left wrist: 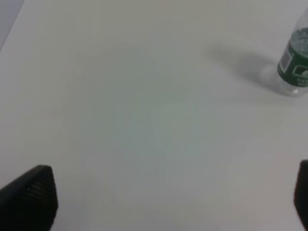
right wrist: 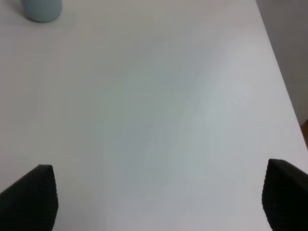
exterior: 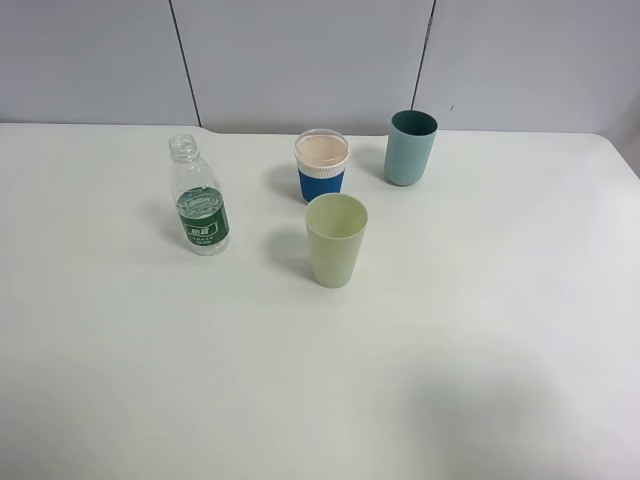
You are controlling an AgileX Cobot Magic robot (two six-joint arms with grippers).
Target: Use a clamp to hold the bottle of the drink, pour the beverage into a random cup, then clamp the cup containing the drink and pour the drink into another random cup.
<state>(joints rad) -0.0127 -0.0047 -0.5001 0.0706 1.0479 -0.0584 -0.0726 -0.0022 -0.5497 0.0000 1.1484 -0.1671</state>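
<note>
White table (exterior: 480,380) w/ grey panelled wall behind, nothing else in the bg.

Left gripper (left wrist: 175,202): jaws spread wide, nothing between them, just bare tabletop under. One dark ribbed fingertip (left wrist: 31,197) at one edge of the left wrist view, the other barely showing at the opposite edge. Bottle (left wrist: 294,67) sat well apart from it, only its lower half w/ green label in that view, upright, shadow beside it.

Right gripper (right wrist: 159,197): jaws also apart, empty, tabletop only between the two dark fingertips (right wrist: 31,197). Base of teal cup (right wrist: 42,9) at far corner of that view, well apart from the jaws. Table edge visible along one side.

Neither arm showed in the exterior high view.

Objs on table, exterior high view:
- bottle (exterior: 200,198): clear plastic, cap off, upright, left of the cups, some clear liquid inside, level hard to tell.
- blue cup (exterior: 321,166): white rim, pale interior, upright, mid-back.
- teal cup (exterior: 410,148): upright, just right of blue cup, not touching.
- pale green cup (exterior: 336,240): upright, in front of blue cup, near but apart; looked empty.
</note>
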